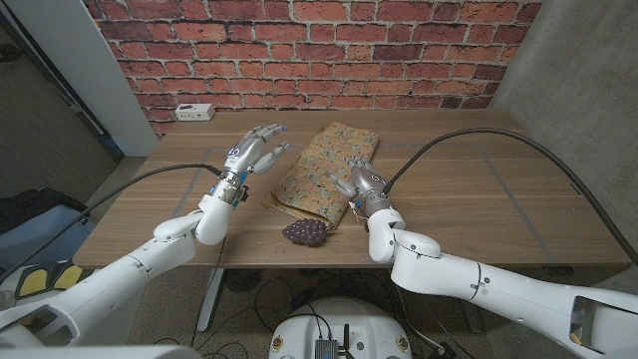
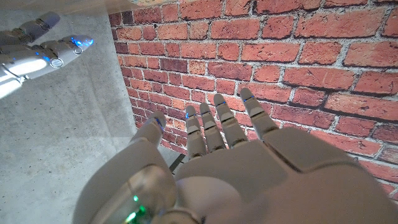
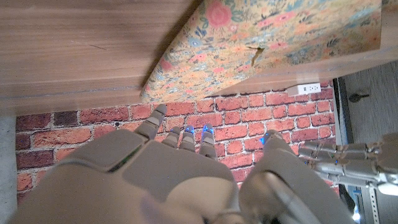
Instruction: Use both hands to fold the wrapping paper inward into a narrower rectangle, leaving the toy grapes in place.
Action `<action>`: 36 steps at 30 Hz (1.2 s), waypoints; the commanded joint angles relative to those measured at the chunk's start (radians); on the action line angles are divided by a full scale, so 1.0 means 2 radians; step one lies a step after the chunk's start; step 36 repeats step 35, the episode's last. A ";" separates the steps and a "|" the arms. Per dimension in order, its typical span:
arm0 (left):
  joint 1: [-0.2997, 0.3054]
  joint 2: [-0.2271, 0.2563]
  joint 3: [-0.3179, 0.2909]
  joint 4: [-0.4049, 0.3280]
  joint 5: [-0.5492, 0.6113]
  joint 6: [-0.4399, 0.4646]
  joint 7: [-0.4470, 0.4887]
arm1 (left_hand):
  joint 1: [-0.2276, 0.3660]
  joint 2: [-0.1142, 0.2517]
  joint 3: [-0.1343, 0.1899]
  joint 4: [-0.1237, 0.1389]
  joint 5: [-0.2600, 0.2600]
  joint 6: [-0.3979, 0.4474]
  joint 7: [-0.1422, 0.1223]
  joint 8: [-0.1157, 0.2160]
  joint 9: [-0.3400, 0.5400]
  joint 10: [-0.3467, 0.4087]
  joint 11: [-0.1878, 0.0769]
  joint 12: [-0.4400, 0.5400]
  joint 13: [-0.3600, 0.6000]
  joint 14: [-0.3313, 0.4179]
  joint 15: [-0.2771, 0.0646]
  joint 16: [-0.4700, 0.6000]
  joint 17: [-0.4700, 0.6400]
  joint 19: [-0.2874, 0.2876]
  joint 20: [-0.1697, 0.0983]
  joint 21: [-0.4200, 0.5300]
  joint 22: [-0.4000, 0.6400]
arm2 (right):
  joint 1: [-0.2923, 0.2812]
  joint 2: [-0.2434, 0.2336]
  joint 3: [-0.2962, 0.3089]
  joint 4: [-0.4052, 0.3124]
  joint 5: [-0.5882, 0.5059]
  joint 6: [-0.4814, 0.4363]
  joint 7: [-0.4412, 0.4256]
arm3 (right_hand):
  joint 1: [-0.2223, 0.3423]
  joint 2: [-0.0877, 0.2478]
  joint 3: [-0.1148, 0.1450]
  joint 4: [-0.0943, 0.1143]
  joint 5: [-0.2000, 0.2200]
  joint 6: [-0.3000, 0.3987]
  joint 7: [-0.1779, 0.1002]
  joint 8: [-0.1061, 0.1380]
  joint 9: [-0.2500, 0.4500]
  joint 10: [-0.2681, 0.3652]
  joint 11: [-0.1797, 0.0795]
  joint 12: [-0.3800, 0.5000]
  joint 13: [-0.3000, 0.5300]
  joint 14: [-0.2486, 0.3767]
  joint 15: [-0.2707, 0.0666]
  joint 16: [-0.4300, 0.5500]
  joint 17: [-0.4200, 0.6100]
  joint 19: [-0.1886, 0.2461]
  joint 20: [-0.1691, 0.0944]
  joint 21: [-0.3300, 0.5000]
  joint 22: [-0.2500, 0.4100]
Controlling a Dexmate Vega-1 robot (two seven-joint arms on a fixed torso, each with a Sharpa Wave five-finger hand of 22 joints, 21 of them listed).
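The floral wrapping paper (image 1: pixel 324 170) lies folded as a narrow strip on the wooden table (image 1: pixel 478 189), running from the near middle toward the back. The purple toy grapes (image 1: pixel 304 232) sit at its near end, touching the edge. My left hand (image 1: pixel 254 150) hovers left of the paper with fingers spread, holding nothing. My right hand (image 1: pixel 359 179) is over the paper's right edge, fingers apart and empty. In the right wrist view the paper (image 3: pixel 267 43) shows beyond my right hand (image 3: pixel 168 174). The left wrist view shows my left hand (image 2: pixel 230 162) against the brick wall.
A white power strip (image 1: pixel 196 112) lies at the table's back left, also in the right wrist view as the power strip (image 3: pixel 305 88). A brick wall (image 1: pixel 319 50) stands behind the table. Black cables trail from both arms across the tabletop.
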 commanded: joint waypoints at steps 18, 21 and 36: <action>0.003 -0.056 -0.048 0.101 -0.250 -0.172 -0.151 | -0.016 -0.004 0.000 0.010 0.002 -0.034 0.005 -0.003 0.001 -0.022 0.010 -0.003 0.001 -0.014 0.014 -0.001 0.002 0.005 0.002 -0.002 0.001 | -0.128 0.038 0.215 0.051 0.055 0.300 -0.027 | 0.030 0.016 0.015 -0.028 0.004 0.049 0.012 0.008 -0.001 0.055 0.018 0.010 -0.001 0.066 0.011 0.010 -0.003 0.057 0.001 0.012 0.001; 0.005 -0.061 -0.054 0.110 -0.277 -0.184 -0.177 | -0.018 -0.004 0.000 0.011 0.002 -0.035 0.006 -0.002 0.001 -0.024 0.012 -0.002 0.001 -0.016 0.016 -0.001 0.002 0.006 0.002 -0.003 0.001 | -0.136 0.043 0.231 0.064 0.067 0.344 -0.031 | 0.033 0.016 0.017 -0.032 0.003 0.061 0.014 0.010 -0.001 0.067 0.021 0.012 -0.001 0.078 0.012 0.010 -0.003 0.072 -0.001 0.015 0.001; 0.021 -0.082 -0.081 0.138 -0.418 -0.189 -0.289 | -0.026 -0.005 -0.002 0.016 0.001 -0.041 0.012 0.000 0.000 -0.026 0.018 0.000 0.001 -0.020 0.018 0.000 0.002 0.006 -0.001 -0.004 0.002 | -0.167 0.103 0.280 0.148 0.050 0.507 -0.119 | 0.040 0.017 0.023 -0.046 0.003 0.114 0.031 0.015 -0.001 0.126 0.032 0.019 -0.001 0.145 0.024 0.018 -0.002 0.123 -0.002 0.020 0.001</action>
